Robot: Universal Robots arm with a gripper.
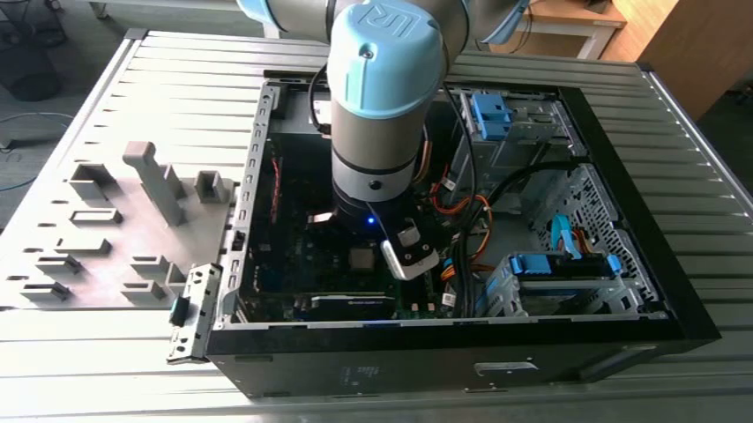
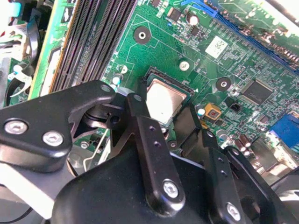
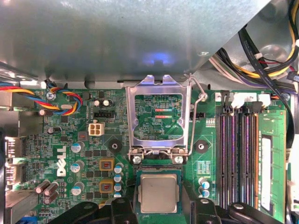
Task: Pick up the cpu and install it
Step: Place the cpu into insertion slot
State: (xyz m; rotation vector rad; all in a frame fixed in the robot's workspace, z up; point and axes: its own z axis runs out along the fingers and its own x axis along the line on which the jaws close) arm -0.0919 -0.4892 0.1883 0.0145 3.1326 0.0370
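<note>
Seating step, exterior view's centre: the cpu [image 3: 159, 193] lies in its socket [image 3: 159, 170]. The gripper [image 3: 163, 204] flanks it, whether gripping it cannot be told; retreat calls for a straight lift

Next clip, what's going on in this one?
A robot arm reaches into an open computer case, its gripper low over the motherboard. The cpu lies in the socket directly at the gripper, with the metal retention frame flipped open beside it. Whether the gripper is gripping the cpu cannot be told.
</note>
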